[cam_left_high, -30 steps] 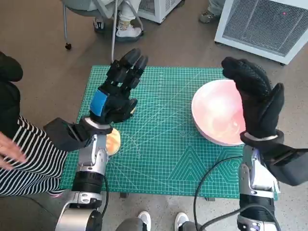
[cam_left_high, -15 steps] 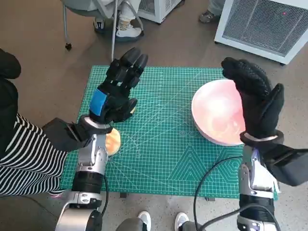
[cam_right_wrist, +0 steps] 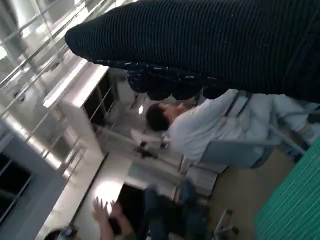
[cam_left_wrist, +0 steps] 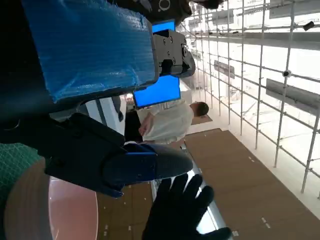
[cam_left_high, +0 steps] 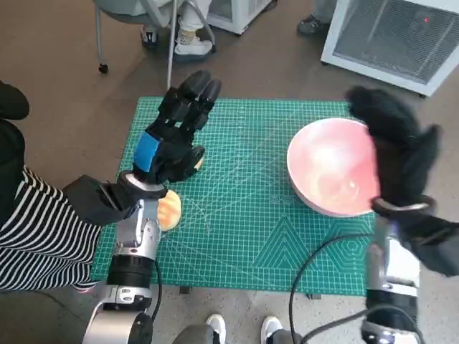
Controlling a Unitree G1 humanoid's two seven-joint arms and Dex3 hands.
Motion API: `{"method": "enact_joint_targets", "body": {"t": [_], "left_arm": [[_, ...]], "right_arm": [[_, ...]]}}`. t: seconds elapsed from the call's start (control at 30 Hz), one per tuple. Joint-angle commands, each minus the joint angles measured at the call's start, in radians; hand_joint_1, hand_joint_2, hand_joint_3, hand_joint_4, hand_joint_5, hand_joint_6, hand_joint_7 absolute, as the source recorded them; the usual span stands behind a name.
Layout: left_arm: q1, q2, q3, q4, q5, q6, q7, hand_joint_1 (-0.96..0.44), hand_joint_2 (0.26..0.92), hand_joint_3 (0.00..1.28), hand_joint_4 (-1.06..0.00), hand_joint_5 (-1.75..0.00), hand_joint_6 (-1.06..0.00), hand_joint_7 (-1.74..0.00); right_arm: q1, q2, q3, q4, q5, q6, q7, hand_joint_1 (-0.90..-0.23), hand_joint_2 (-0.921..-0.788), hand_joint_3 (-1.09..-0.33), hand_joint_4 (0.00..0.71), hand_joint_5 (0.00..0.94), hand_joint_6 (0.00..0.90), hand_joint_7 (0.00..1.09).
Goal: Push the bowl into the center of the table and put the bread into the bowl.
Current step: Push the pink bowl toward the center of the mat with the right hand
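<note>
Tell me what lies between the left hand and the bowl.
Only bare green mat between the left hand and the bowl, per the head view.

Middle of the mat (cam_left_high: 244, 193): bare green between my two hands.
Bowl (cam_left_high: 331, 166): sits at the mat's right side, my right hand (cam_left_high: 398, 158) just beside it.
Bread (cam_left_high: 169, 210): tucked under my left hand (cam_left_high: 168, 143) and wrist.
Left edge: a person's striped sleeve (cam_left_high: 39, 229) is near.
</note>
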Motion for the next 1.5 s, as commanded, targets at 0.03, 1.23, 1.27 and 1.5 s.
{"method": "enact_joint_targets", "body": {"t": [0.03, 1.23, 1.27, 1.5], "left_arm": [[0.011, 0.006, 0.003, -0.005, -0.007, 0.003, -0.003, -0.68, 0.921, 0.40, -0.06, 0.00, 0.00, -0.43], [0.027, 0.013, 0.020, 0.017, -0.009, -0.018, 0.001, -0.68, 0.921, 0.38, -0.08, -0.01, 0.00, -0.43], [0.027, 0.014, 0.021, 0.017, -0.008, -0.017, 0.002, -0.68, 0.921, 0.38, -0.08, -0.01, -0.01, -0.43], [0.032, 0.021, 0.024, 0.011, -0.003, -0.015, 0.006, -0.68, 0.921, 0.38, -0.08, 0.00, -0.01, -0.43]], "right_arm": [[-0.017, -0.040, -0.058, 0.110, -0.020, -0.025, -0.050, -0.675, -0.921, -0.800, 0.179, 0.000, 0.114, 0.36], [-0.197, -0.109, -0.184, 0.908, -0.044, 0.071, -0.221, -0.566, -0.921, -0.962, 0.104, 0.000, 0.050, 0.29], [-0.201, -0.100, -0.187, 0.914, -0.040, 0.081, -0.217, -0.567, -0.921, -0.961, 0.104, 0.000, 0.057, 0.28], [-0.222, -0.057, -0.195, 0.928, -0.028, 0.117, -0.202, -0.588, -0.921, -0.901, 0.109, 0.003, 0.092, 0.25]]}}
